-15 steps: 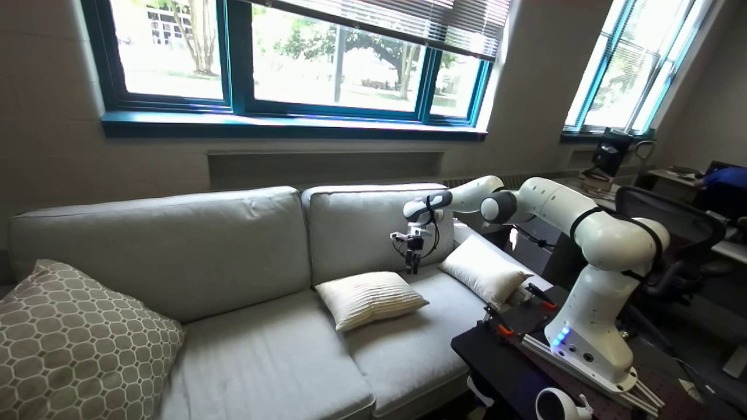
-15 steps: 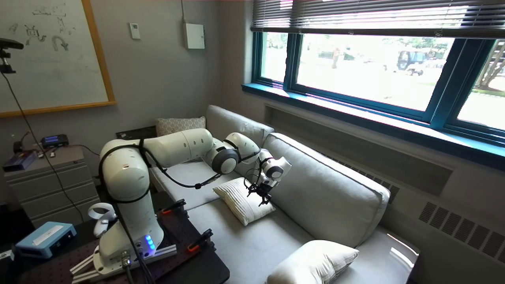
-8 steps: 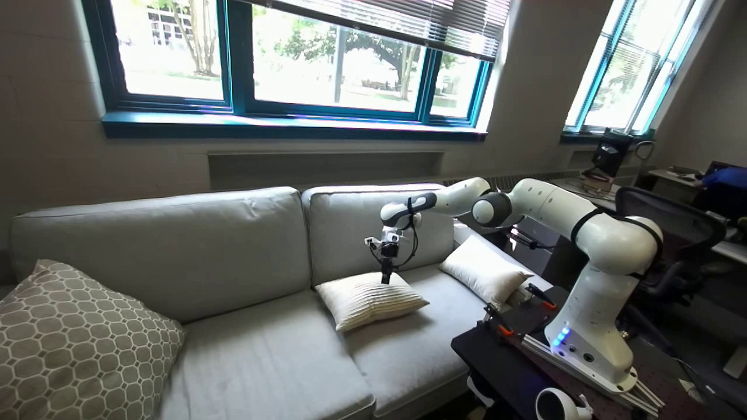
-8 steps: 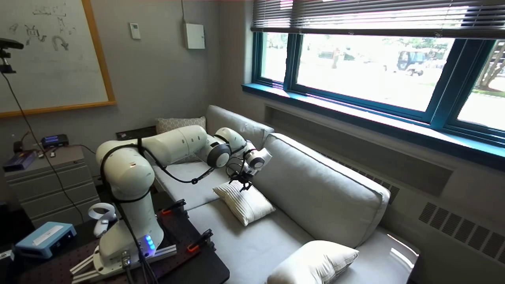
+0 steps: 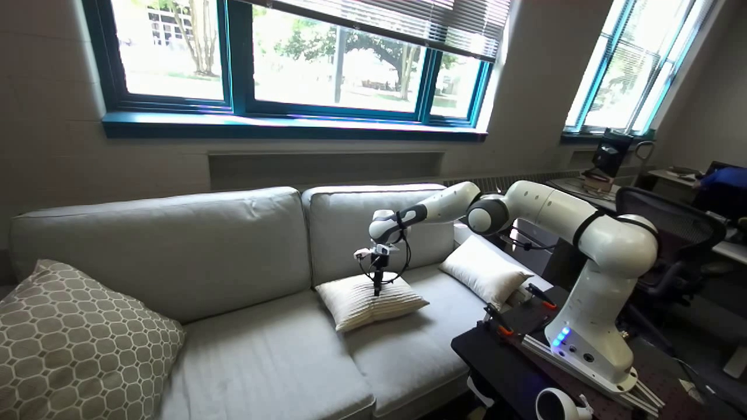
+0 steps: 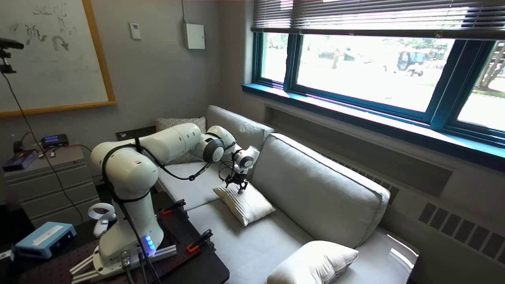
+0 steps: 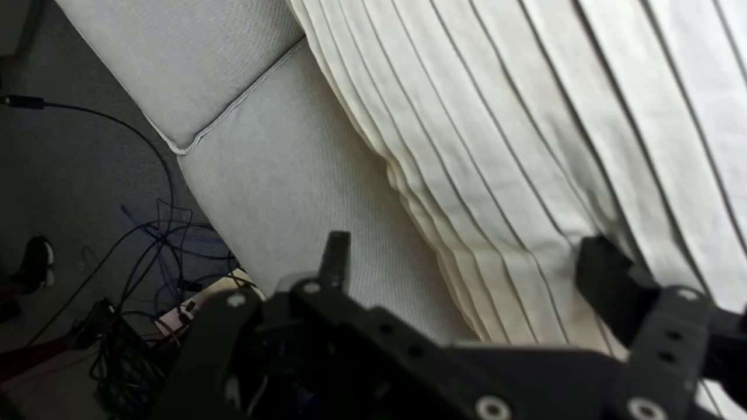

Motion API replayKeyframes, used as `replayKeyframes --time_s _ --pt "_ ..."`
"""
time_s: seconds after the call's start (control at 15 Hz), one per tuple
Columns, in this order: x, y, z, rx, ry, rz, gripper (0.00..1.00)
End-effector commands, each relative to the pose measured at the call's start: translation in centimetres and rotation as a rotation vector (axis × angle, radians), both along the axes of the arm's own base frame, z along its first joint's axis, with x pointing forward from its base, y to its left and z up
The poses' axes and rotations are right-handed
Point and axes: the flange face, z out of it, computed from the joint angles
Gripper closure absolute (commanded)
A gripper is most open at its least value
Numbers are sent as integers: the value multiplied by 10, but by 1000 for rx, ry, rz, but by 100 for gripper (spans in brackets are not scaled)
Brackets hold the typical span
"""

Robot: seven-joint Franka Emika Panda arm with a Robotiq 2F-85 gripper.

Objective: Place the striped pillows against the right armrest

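Sofa (image 5: 257,361), gripper (image 5: 377,290) over striped pillow (image 5: 365,307)

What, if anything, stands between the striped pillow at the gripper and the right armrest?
The other cream pillow does: it seems to rest against the right armrest, on the side facing the striped pillow. No other obstacle shows between the two pillows.
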Motion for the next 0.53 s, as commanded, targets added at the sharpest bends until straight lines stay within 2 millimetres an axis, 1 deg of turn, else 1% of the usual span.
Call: replayKeyframes --time_s 0.0,0.07,0.13,0.27,0.47 --pt "1 -3 1 0 0 -3 0" --pt "3 -3 1 24 -9 -13 0" --pt "5 3 4 26 -31 -7 0" --pt "8 17 9 17 -69 9 0" --pt "9 42 22 -37 -144 80 0"
